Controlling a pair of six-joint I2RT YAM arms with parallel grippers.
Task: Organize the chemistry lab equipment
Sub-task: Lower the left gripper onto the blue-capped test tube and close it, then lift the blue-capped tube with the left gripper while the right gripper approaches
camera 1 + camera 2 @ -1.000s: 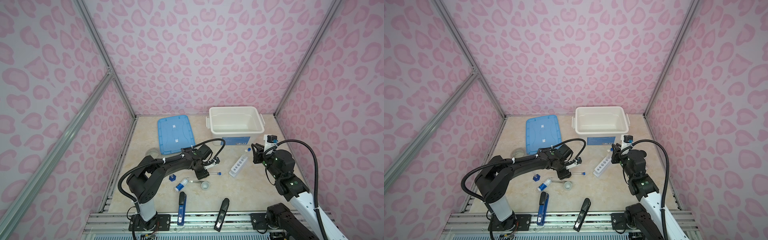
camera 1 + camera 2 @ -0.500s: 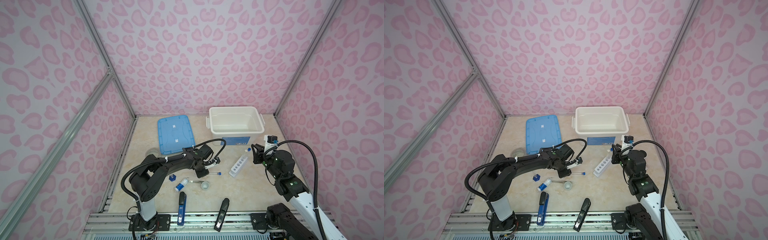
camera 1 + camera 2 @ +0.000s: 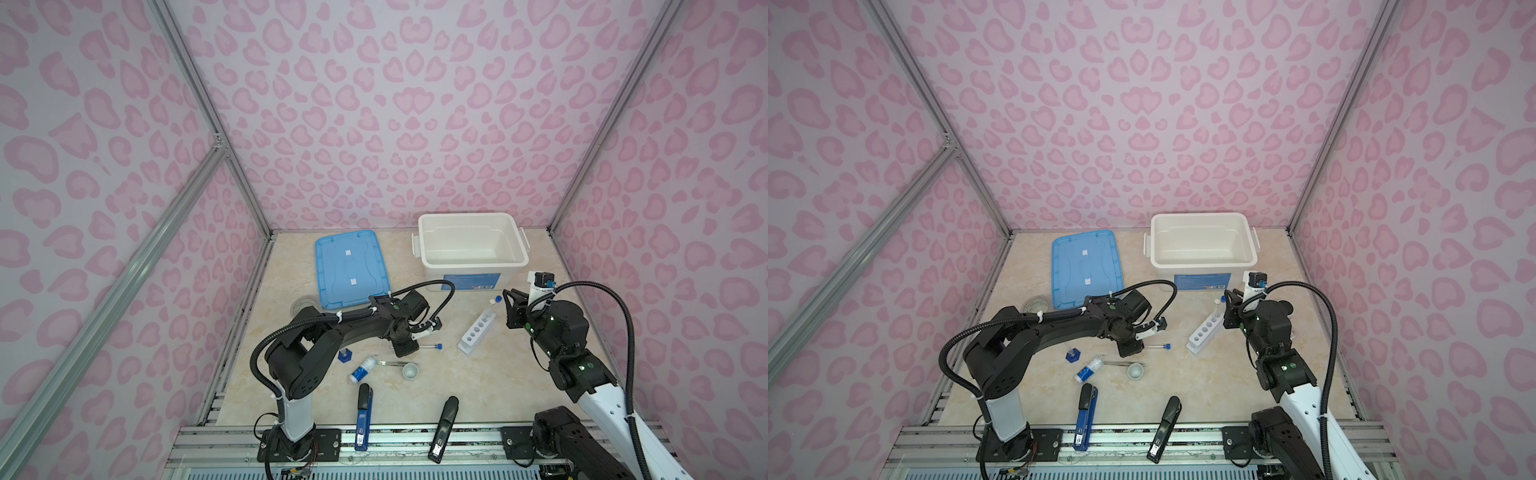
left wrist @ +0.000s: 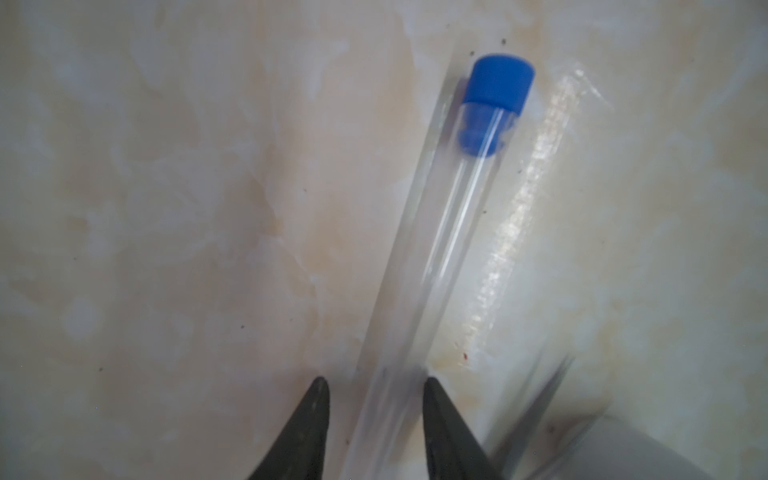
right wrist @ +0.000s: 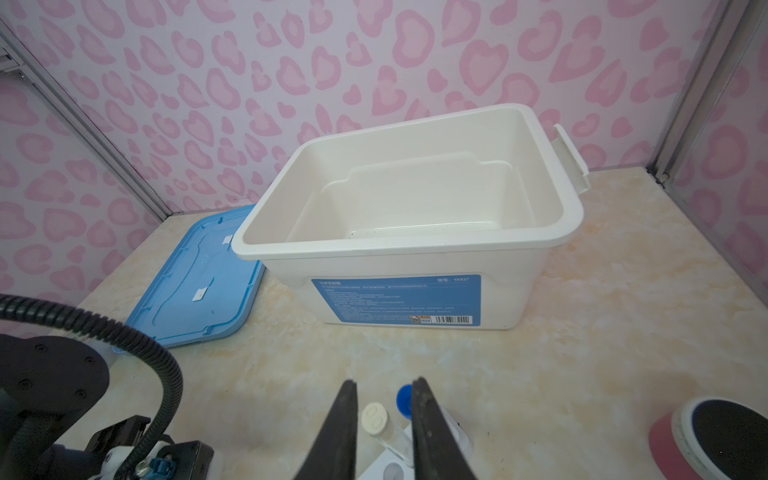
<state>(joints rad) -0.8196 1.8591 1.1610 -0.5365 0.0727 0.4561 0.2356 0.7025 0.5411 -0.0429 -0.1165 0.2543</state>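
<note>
A blue-capped test tube (image 3: pixel 428 345) (image 3: pixel 1158 345) lies flat on the table. My left gripper (image 3: pixel 405 349) (image 4: pixel 374 384) is down over its closed end and open. One finger touches the glass (image 4: pixel 440 249); a small gap shows at the other. The white holed rack (image 3: pixel 478 332) (image 3: pixel 1204 334) holds a white-capped tube (image 3: pixel 491 307) (image 5: pixel 376 419) and a blue-capped one (image 5: pixel 404 401). My right gripper (image 3: pixel 510 309) (image 5: pixel 384 384) is part open, high above the table and not around any tube. The bottle (image 3: pixel 363 369), tweezers (image 3: pixel 392 363), tiny cup (image 3: pixel 410 370) and blue-based cylinder (image 3: pixel 345 355) lie nearer the front.
A white bin (image 3: pixel 473 262) stands open at the back, with its blue lid (image 3: pixel 351 270) flat to its left. A clear tape roll (image 3: pixel 303 307) lies by the left wall. A blue stapler-like tool (image 3: pixel 363 415) and a black one (image 3: pixel 442 424) lie at the front edge.
My left gripper's jaws have narrowed around the lying tube, and the arm has barely shifted. The right arm and gripper have not moved.
</note>
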